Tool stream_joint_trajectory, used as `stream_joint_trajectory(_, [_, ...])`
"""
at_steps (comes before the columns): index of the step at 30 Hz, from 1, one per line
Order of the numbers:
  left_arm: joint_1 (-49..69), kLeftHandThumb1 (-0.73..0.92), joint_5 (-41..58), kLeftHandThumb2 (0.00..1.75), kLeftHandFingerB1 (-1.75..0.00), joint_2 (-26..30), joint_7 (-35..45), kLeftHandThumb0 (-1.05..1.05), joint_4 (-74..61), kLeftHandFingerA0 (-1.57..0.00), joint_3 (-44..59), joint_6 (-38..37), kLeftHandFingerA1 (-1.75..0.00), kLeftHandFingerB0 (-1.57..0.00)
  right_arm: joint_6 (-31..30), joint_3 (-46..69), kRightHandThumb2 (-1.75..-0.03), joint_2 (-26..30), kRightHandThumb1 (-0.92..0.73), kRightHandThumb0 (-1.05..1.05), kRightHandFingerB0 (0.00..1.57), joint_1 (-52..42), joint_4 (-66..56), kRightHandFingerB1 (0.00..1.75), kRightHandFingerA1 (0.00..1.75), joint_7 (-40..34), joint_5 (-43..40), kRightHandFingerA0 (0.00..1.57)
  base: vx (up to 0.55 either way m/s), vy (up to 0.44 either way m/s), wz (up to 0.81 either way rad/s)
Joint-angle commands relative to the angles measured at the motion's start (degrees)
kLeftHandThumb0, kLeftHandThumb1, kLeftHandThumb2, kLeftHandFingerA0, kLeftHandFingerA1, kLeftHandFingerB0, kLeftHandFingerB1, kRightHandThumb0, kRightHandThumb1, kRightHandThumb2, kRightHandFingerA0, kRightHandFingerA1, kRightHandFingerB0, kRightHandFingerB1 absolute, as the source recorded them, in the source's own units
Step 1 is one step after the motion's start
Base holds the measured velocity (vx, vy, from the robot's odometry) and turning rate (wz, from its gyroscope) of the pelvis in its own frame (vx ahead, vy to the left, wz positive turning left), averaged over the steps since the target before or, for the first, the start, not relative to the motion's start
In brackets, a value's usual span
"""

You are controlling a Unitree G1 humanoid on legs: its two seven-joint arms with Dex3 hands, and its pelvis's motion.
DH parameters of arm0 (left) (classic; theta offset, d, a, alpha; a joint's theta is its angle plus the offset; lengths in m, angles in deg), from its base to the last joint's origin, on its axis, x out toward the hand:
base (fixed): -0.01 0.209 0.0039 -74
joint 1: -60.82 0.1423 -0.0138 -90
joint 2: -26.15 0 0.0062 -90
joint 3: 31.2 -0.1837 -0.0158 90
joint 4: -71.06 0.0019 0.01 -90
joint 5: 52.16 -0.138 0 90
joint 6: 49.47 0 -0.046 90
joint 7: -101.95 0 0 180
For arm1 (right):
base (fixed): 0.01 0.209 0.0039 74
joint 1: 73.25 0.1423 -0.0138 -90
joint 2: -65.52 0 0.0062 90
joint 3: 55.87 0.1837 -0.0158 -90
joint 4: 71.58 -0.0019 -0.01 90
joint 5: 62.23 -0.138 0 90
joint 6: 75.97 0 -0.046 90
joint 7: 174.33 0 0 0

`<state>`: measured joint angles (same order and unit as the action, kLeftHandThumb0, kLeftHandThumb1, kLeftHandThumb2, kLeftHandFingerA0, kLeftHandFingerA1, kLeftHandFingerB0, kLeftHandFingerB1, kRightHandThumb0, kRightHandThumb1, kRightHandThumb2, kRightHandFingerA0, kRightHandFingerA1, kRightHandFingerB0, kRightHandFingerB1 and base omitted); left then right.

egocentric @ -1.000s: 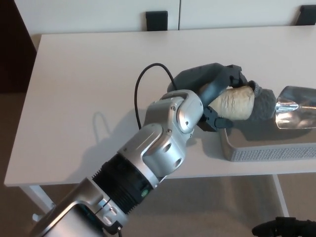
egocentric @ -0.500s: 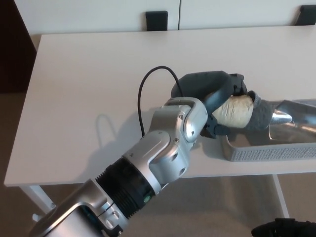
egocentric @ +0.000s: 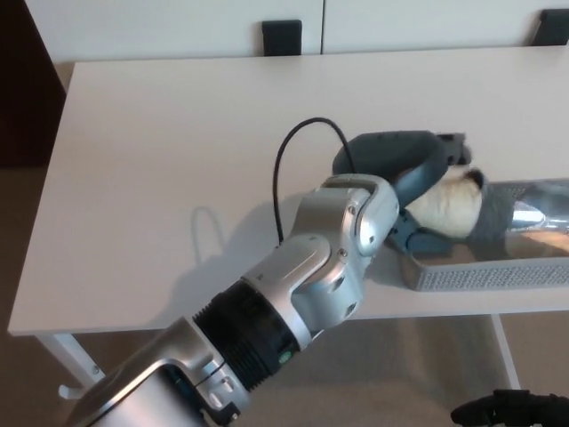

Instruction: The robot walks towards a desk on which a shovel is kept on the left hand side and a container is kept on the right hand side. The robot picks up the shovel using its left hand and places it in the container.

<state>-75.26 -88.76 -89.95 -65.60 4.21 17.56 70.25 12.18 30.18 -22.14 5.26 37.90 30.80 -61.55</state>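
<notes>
- White table [egocentric: 160, 160] fills our view, a grey container [egocentric: 484, 276] near its right front edge.
- Our left robot hand [egocentric: 418, 191] is letting go of the shovel [egocentric: 498, 212] handle, its scoop lying over the container.

I see a white desk [egocentric: 160, 151]. The left hand [egocentric: 404, 173] is dark grey-blue on a silver arm. The shovel [egocentric: 498, 209] has a tan handle, grey collar and shiny metallic scoop. The container [egocentric: 484, 276] is grey with fine mesh texture.
</notes>
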Motion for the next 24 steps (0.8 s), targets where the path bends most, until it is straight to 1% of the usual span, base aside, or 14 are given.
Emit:
stream_joint_trajectory(1, [-2.3,0.64,1.8,1.03,-0.04,-2.0,8.5,-0.99,-1.4,0.00,-1.6,0.4,0.00,0.00,-1.4,-0.2,-0.56,1.3,-0.57,-0.23,0.61,0.0,-1.4,0.51,0.58,0.2,0.8,0.74,0.00,0.000,0.00])
stream_joint_trajectory(5, [-2.9,0.67,1.9,1.07,-0.01,-3.2,8.2,-1.03,-1.6,0.00,-1.9,-1.7,0.00,0.00,-1.8,-0.6,-0.56,1.5,-0.56,-0.24,0.62,0.3,-2.0,0.51,0.58,-0.3,1.5,0.76,0.00,0.000,0.00])
stream_joint_trajectory(7, [-3.2,0.66,1.7,1.09,-0.02,-3.8,8.8,-1.03,-2.7,0.00,-2.3,-0.9,0.00,0.00,-2.3,-0.8,-0.56,1.6,-0.56,-0.24,0.62,0.0,-2.9,0.51,0.58,-0.2,1.6,0.76,0.00,0.000,0.00])
stream_joint_trajectory(10, [-3.1,0.67,1.0,1.10,0.00,-2.2,10.2,-1.04,-7.1,0.00,-3.1,-1.5,0.00,0.00,-2.8,-1.2,-0.56,1.9,-0.57,-0.23,0.62,-0.2,-3.1,0.51,0.57,-0.5,2.4,0.76,0.00,0.000,0.00])
stream_joint_trajectory(12, [-3.2,0.68,0.5,1.10,0.00,-0.6,10.8,-1.03,-10.0,0.00,-2.9,-1.8,-0.01,0.00,-3.0,-1.4,-0.55,2.2,-0.58,-0.26,0.61,-0.2,-3.5,0.50,0.56,-0.3,2.5,0.75,0.00,0.000,0.00])
stream_joint_trajectory(16, [-3.5,0.68,0.7,1.09,-0.02,3.3,13.4,-1.02,-23.3,0.00,1.9,0.6,0.00,0.00,-2.5,-1.8,-0.55,2.6,-0.58,-0.27,0.61,-0.3,-3.5,0.50,0.56,0.2,2.6,0.74,0.00,0.000,0.00])
stream_joint_trajectory(18, [-3.4,0.69,2.2,1.07,-0.02,5.0,13.7,-1.02,-30.6,0.00,6.4,-0.2,0.00,0.00,-2.6,-1.8,-0.55,2.5,-0.57,-0.25,0.61,0.1,-2.9,0.50,0.57,0.3,2.4,0.74,0.00,0.000,0.00])
stream_joint_trajectory(19, [-3.5,0.69,2.7,1.07,-0.02,5.6,13.6,-1.02,-32.1,0.00,7.5,-1.0,0.00,0.00,-2.4,-1.7,-0.55,2.5,-0.57,-0.25,0.61,0.4,-2.5,0.50,0.57,0.4,2.3,0.74,0.00,0.000,0.00])
stream_joint_trajectory(20, [-3.9,0.70,2.9,1.09,-0.02,7.7,15.1,-1.01,-38.1,0.00,10.2,-1.0,0.00,0.00,-2.5,-1.8,-0.55,2.5,-0.57,-0.26,0.61,0.7,-2.2,0.50,0.57,0.4,2.4,0.74,0.00,0.000,0.00])
stream_joint_trajectory(21, [-3.7,0.70,2.9,1.09,-0.02,8.7,15.8,-1.01,-41.0,0.00,11.2,-0.9,0.00,0.00,-2.4,-2.0,-0.55,2.5,-0.57,-0.26,0.61,0.5,-2.1,0.50,0.57,0.4,2.5,0.74,0.00,0.000,0.00])
stream_joint_trajectory(22, [-3.1,0.68,3.5,1.07,-0.04,9.2,16.7,-0.99,-43.7,0.00,12.2,-0.3,-0.01,0.00,-2.5,-2.0,-0.54,2.5,-0.57,-0.26,0.61,0.4,-2.1,0.50,0.57,0.3,2.6,0.75,0.00,0.000,0.00])
stream_joint_trajectory(23, [-1.8,0.64,4.7,1.04,-0.10,10.3,18.4,-0.91,-49.5,0.00,14.6,0.8,-0.09,0.00,-2.7,-2.0,-0.55,2.6,-0.56,-0.24,0.61,0.1,-2.0,0.51,0.58,0.3,2.5,0.75,0.00,0.000,0.00])
stream_joint_trajectory(24, [-0.6,0.63,5.6,1.04,-0.10,11.2,19.6,-0.91,-53.7,0.00,16.2,1.3,-0.08,0.00,-2.5,-1.9,-0.55,2.6,-0.56,-0.24,0.61,0.0,-1.9,0.51,0.58,0.4,2.4,0.75,0.00,0.000,0.00])
